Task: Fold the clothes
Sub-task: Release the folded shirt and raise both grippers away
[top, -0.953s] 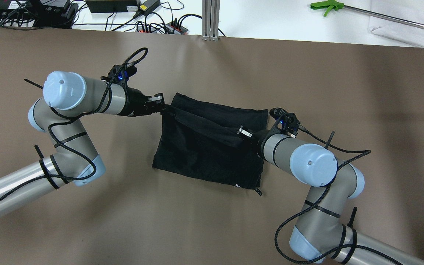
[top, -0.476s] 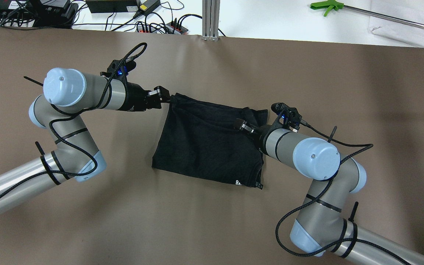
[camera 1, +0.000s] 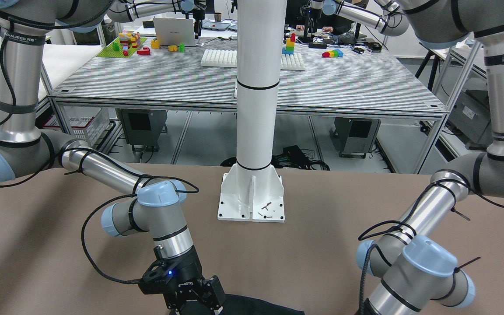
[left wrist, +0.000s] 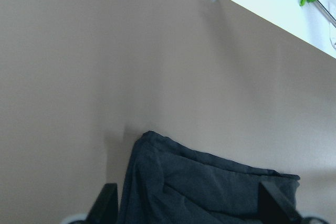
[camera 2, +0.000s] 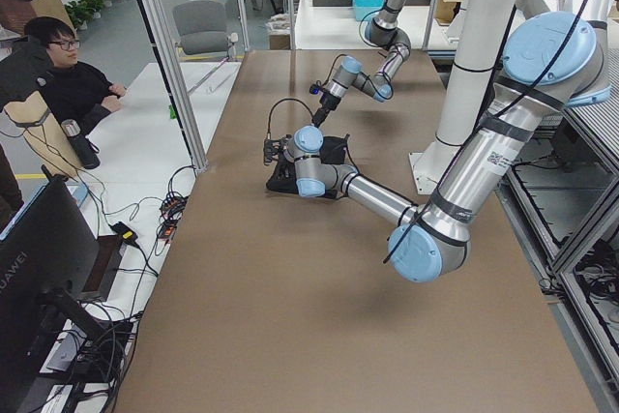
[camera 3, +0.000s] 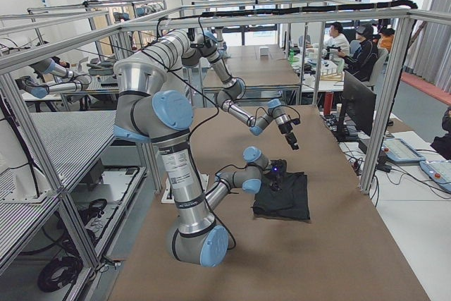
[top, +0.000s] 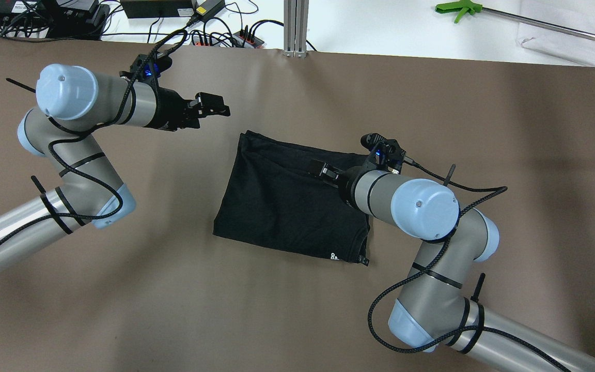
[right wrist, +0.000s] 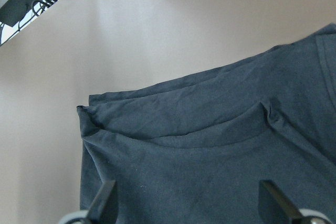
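Note:
The clothes (top: 282, 201) are one black fabric piece lying flat and folded on the brown table (top: 173, 310), with a small white mark near its front right corner. My left gripper (top: 220, 107) hangs open beyond the piece's far left corner, clear of it. In the left wrist view its fingers (left wrist: 107, 205) stand apart with nothing between them, above the fabric's corner (left wrist: 157, 150). My right gripper (top: 323, 170) is open well above the far right part of the fabric. The right wrist view shows its fingers (right wrist: 105, 203) spread over the layered edges (right wrist: 184, 124), holding nothing.
A white pole's base plate (camera 1: 251, 199) is bolted to the table on the robot's side. Along the far edge are an aluminium post (top: 295, 26), cables and a power strip (top: 225, 37), and a green-handled rod (top: 463, 9). A person (camera 2: 68, 84) sits beyond the table.
Both grippers carried the lifted fabric edge to the far side and let go of it. The left gripper then pulled back to the far left. The fabric now lies flat.

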